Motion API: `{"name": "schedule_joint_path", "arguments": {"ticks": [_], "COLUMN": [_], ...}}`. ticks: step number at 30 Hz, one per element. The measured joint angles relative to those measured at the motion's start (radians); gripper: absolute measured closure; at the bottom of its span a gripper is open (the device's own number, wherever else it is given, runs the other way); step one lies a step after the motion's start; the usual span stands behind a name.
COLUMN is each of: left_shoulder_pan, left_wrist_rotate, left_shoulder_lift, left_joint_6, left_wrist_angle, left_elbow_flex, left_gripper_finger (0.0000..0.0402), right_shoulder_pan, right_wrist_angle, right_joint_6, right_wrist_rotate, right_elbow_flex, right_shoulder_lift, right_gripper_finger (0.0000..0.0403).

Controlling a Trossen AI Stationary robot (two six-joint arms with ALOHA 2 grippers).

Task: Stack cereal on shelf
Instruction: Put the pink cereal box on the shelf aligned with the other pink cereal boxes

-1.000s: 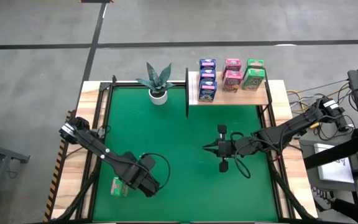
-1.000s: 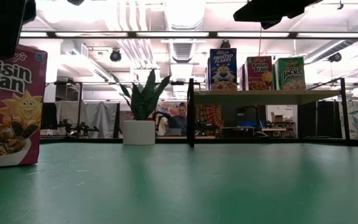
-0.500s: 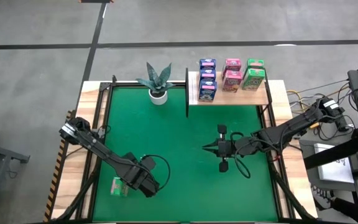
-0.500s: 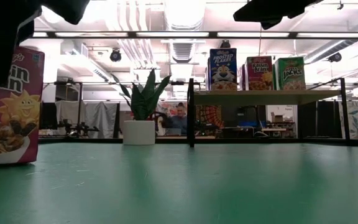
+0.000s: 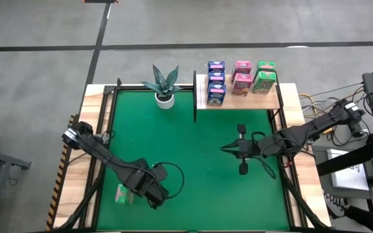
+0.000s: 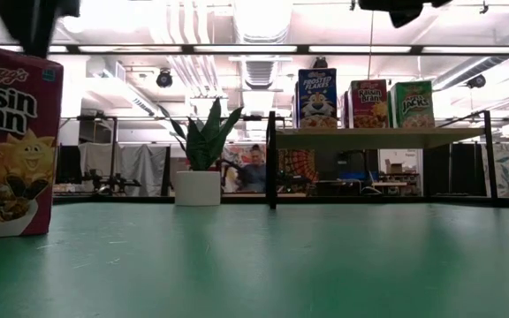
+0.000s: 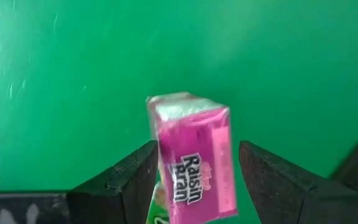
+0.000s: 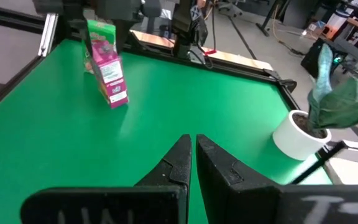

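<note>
Pink box (image 7: pixel 194 155) is framed between the left claw's (image 7: pixel 194 171) fingers, at the near-left corner of the worktop (image 5: pixel 193 142); a green box (image 5: pixel 122 194) is seen just beside it. Whether contact has been made cannot be told. A pick-up is judged to be in hand. Seven boxes are already stood on the shelf (image 5: pixel 272 102) at the far right. The right claw (image 5: pixel 226 149) is held together, idle, mid-worktop. Next, a lift clear of the plant (image 5: pixel 164 84) is called for.
</note>
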Motion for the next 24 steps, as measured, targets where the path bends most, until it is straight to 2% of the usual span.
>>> {"name": "schedule_joint_path", "arguments": {"ticks": [5,13,17,21,24], "left_shoulder_pan": [0.034,0.1,0.104,0.095,0.091], "left_wrist_rotate": [-0.052,-0.081,-0.083,-0.086,-0.051], "left_shoulder_lift": [0.0,0.0,0.0,-0.002,-0.012], "left_joint_6": [0.108,0.287,0.215,0.036,-0.028], "left_wrist_angle": [0.0,-0.007,-0.086,-0.265,-0.244], "left_elbow_flex": [0.086,0.212,0.225,0.198,0.147], "left_gripper_finger": [0.0194,0.0194,0.019,0.0174,0.0163], "right_shoulder_pan": [0.002,0.011,0.011,0.011,0.011], "right_wrist_angle": [-0.016,-0.018,-0.017,-0.006,0.015], "right_joint_6": [0.001,0.017,0.039,0.042,0.042], "right_wrist_rotate": [-0.001,-0.008,-0.008,-0.008,-0.008], "right_elbow_flex": [-0.03,-0.092,-0.118,-0.14,-0.162], "right_shoulder_lift": [-0.068,-0.143,-0.168,-0.174,-0.169], "right_gripper_finger": [0.039,0.039,0.039,0.039,0.039]}}
